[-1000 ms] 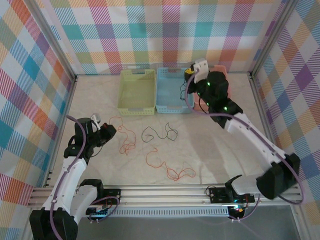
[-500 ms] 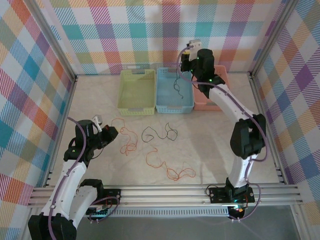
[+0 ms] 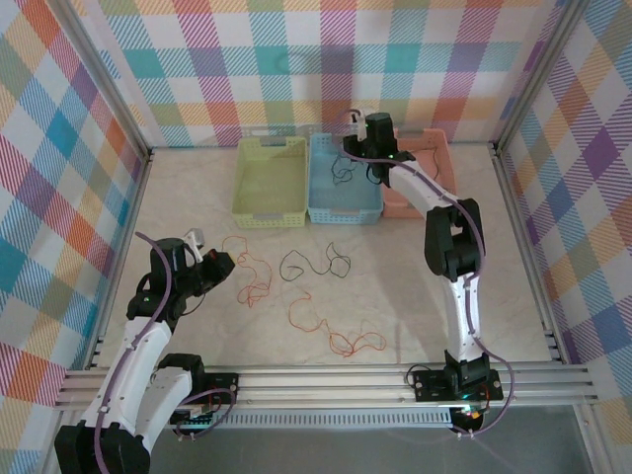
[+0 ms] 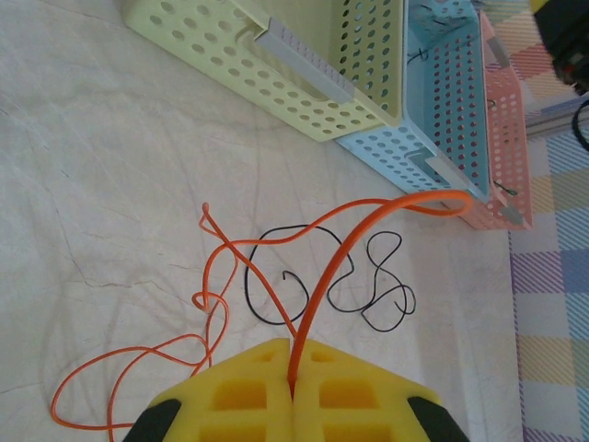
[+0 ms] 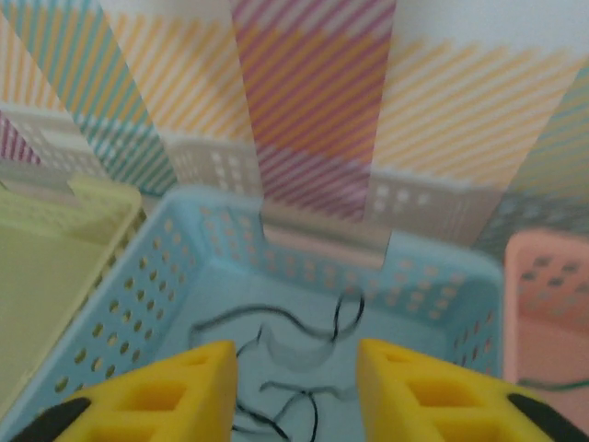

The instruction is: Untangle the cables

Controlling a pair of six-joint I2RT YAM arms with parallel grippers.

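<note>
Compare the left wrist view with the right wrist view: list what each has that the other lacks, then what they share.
Left wrist view: the left gripper shut on an orange cable, with a black cable loose on the table.
Right wrist view: the right gripper open above dark cable strands lying inside the blue basket.
Shared: the blue basket, flanked by the yellow-green basket and the pink basket.

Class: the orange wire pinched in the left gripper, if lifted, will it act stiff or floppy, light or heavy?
Probably springy over short spans: the orange wire's free end arcs up from the left gripper unsupported. Likely floppy along its length: the rest lies in loose squiggles on the table. Being so thin, it should be light.
</note>
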